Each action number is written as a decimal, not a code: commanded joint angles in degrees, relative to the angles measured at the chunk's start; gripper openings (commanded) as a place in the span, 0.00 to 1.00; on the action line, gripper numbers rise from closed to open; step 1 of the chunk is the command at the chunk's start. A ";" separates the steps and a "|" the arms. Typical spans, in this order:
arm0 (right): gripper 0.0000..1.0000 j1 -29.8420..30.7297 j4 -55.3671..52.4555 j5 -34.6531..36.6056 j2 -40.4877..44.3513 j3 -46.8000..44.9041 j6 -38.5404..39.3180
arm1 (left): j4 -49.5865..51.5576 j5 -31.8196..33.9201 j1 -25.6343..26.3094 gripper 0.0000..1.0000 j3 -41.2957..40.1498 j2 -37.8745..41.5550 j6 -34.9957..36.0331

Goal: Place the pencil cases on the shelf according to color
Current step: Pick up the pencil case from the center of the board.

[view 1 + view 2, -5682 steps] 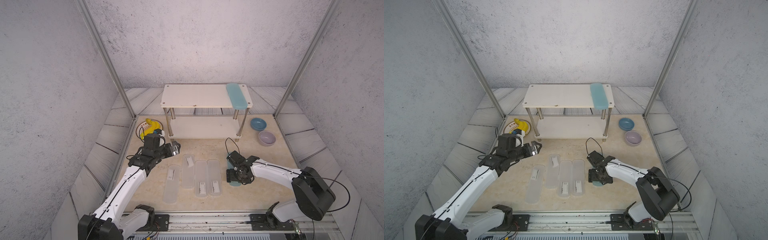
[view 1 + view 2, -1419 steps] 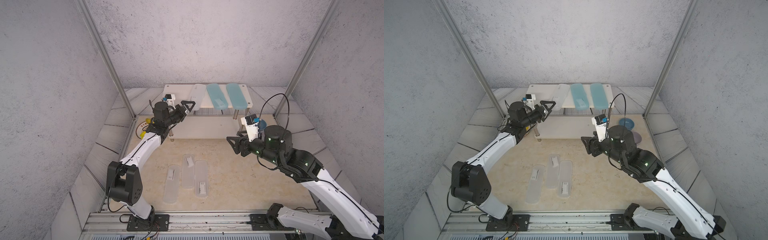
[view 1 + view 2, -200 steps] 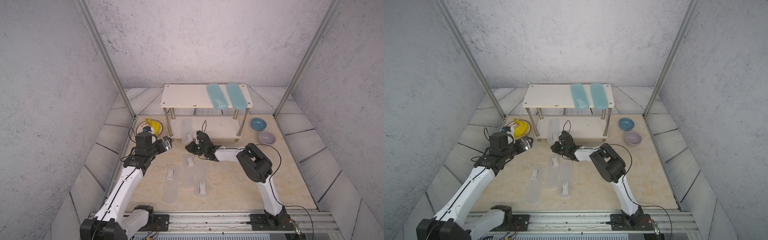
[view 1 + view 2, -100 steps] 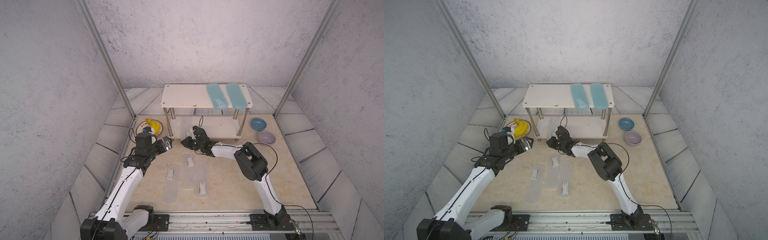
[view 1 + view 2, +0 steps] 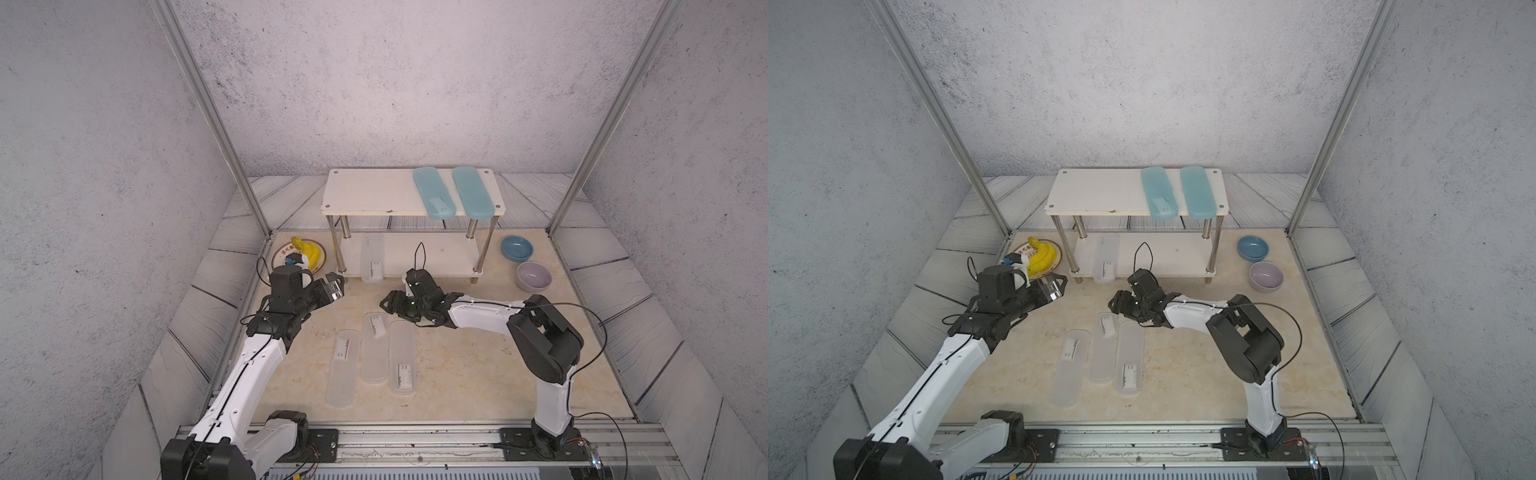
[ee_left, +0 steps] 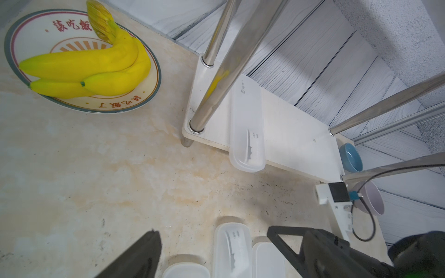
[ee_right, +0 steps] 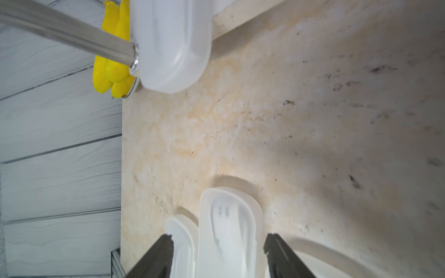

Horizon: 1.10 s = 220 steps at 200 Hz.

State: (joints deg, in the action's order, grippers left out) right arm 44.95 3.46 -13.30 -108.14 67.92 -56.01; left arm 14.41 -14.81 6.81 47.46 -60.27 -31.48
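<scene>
Two teal pencil cases (image 5: 432, 197) (image 5: 473, 195) lie side by side on the right of the shelf's top board (image 5: 370, 197). One frosted pencil case (image 5: 372, 257) (image 6: 246, 127) rests on the lower board (image 5: 436, 257), its near end overhanging the front edge. Three frosted cases (image 5: 344, 368) (image 5: 375, 349) (image 5: 402, 357) lie on the floor. My right gripper (image 5: 388, 305) (image 7: 219, 240) is open and empty, just above the far end of the middle floor case (image 7: 228, 228). My left gripper (image 5: 336, 286) (image 6: 213, 237) hangs wide open and empty near the shelf's front left leg.
A plate with yellow bananas (image 5: 301, 253) sits left of the shelf. A blue bowl (image 5: 516, 248) and a lilac bowl (image 5: 533, 276) stand to its right. Chrome legs (image 6: 216, 79) frame the lower tier. Slanted wall panels ring the floor.
My right gripper let go of the frosted case on the lower board, opened, and drew back toward the floor cases. The left arm has shifted slightly to the left.
</scene>
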 commanded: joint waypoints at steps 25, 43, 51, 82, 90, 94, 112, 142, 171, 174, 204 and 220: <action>0.70 1.23 -18.06 6.93 9.69 -7.74 4.34 | -0.53 -0.72 -0.48 0.99 -0.19 -0.23 0.55; 0.71 1.71 -17.79 6.04 12.16 -12.54 3.28 | -0.91 -0.18 -0.48 0.99 -0.49 -0.56 0.38; 0.71 2.12 -17.24 5.36 12.77 -14.41 2.65 | -1.22 -0.21 -0.43 0.99 -0.62 -0.95 0.14; 0.77 7.49 -22.84 8.46 14.03 -13.52 4.51 | -1.06 -1.11 -0.48 0.99 0.17 -2.24 0.81; 0.78 9.15 -25.65 10.39 13.64 -11.86 5.07 | -1.06 -0.95 -0.40 0.99 -0.04 -2.01 0.88; 0.79 9.92 -26.81 10.99 13.32 -11.28 5.18 | -1.01 -0.78 -0.41 0.99 -0.10 -1.84 0.90; 0.83 12.38 -29.75 12.62 12.03 -9.45 5.10 | -0.88 0.01 -0.48 0.99 -0.41 -0.96 0.99; 0.98 13.93 -32.23 13.16 10.21 -7.08 6.46 | -0.62 0.31 -0.47 0.99 -0.49 -0.37 1.10; 0.98 15.30 -35.58 14.20 6.89 -2.94 8.25 | -0.97 -0.39 -0.47 0.99 -0.57 -0.74 0.92; 0.98 15.35 -35.89 14.18 6.36 -2.45 8.40 | -0.97 -0.40 -0.42 0.99 -0.55 -0.74 0.91; 0.98 15.88 -38.85 13.27 1.35 2.43 9.86 | -0.64 -0.16 -0.41 0.99 -0.55 -0.28 1.09; 0.98 15.96 -41.18 13.70 -0.50 4.49 9.94 | -0.44 0.26 -0.47 0.99 -0.53 0.15 1.25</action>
State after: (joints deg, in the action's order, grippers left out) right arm 60.40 -31.97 -1.13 -106.52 69.65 -47.55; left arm 13.93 -14.92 6.81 47.44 -61.45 -31.22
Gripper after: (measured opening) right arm 0.979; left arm 0.987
